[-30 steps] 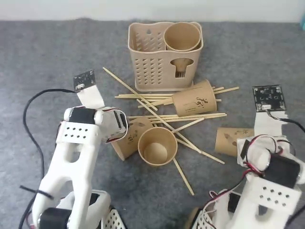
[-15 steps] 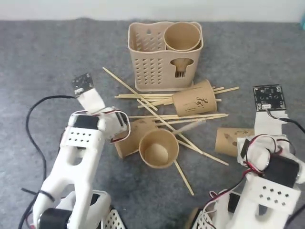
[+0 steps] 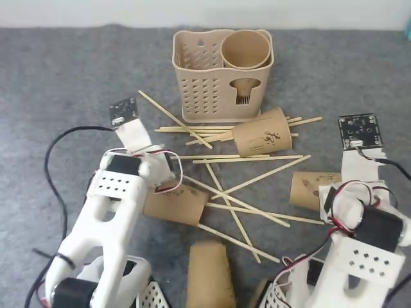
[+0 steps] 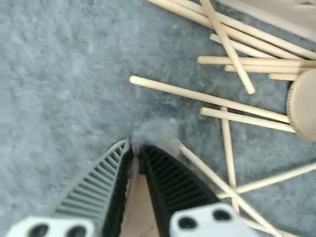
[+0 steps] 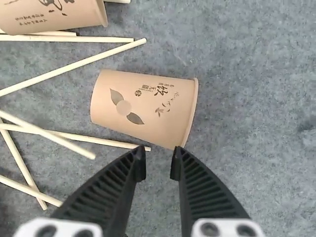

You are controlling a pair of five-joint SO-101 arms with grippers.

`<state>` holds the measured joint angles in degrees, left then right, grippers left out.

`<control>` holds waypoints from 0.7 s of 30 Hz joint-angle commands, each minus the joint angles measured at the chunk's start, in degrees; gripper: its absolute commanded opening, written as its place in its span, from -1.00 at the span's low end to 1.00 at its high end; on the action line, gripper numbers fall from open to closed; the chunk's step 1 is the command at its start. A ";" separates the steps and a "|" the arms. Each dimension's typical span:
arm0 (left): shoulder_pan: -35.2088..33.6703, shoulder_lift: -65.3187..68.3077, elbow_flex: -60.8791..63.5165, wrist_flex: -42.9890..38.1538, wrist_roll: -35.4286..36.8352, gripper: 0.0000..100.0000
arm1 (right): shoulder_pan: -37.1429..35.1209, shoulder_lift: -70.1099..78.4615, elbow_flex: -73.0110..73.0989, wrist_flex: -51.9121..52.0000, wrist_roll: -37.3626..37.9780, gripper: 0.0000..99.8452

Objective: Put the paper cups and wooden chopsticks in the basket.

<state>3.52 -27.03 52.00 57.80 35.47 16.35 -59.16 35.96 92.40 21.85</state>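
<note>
The beige slotted basket (image 3: 205, 83) stands at the back with one paper cup (image 3: 245, 49) upright in its right compartment. My left gripper (image 4: 136, 147) is shut on the thin wall of a paper cup (image 3: 176, 204) lying on its side. Another cup (image 3: 209, 276) lies at the front edge. A third cup (image 3: 262, 131) rests on wooden chopsticks (image 3: 244, 157) before the basket. My right gripper (image 5: 158, 157) hovers just beside the rim of a fourth cup (image 5: 143, 108) lying on its side, with a narrow gap between its fingers and nothing in it.
Chopsticks (image 4: 207, 98) lie scattered and crossed over the grey carpet (image 3: 64, 77) between the arms. A black cable (image 3: 54, 167) loops beside the left arm. Bare carpet spreads to the far left and far right of the basket.
My left arm barely moved and its cup shifted slightly. The cup with its mouth facing up tumbled to the front edge. Several chopsticks shifted. The right arm stayed still.
</note>
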 commanded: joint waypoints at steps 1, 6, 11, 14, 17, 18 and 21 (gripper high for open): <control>-4.13 0.00 -7.34 4.40 -1.32 -0.98 | 0.75 -1.01 -0.53 -1.01 0.70 -0.79; -5.45 0.09 -15.52 11.52 -4.13 -0.98 | 0.75 -1.01 -0.62 -0.66 0.53 -0.79; -6.68 0.09 -25.27 18.11 -7.74 -0.98 | 0.57 -1.01 -0.53 -0.31 1.23 -0.79; -7.91 0.18 -31.96 21.54 -10.29 -0.98 | 0.31 -1.01 -0.35 0.75 3.60 -0.79; -7.91 0.53 -37.67 24.88 -11.52 -0.98 | 0.31 -1.01 -0.35 0.84 3.87 -0.79; -7.82 0.53 -39.16 25.67 -11.52 -0.98 | 0.40 -1.01 -0.26 0.84 3.96 -0.79; -7.74 0.53 -42.59 26.46 -11.52 -0.98 | 0.48 -1.01 -0.26 0.84 3.78 -0.79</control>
<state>-4.13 -26.95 16.22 82.86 24.66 16.35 -59.16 35.96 92.75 24.92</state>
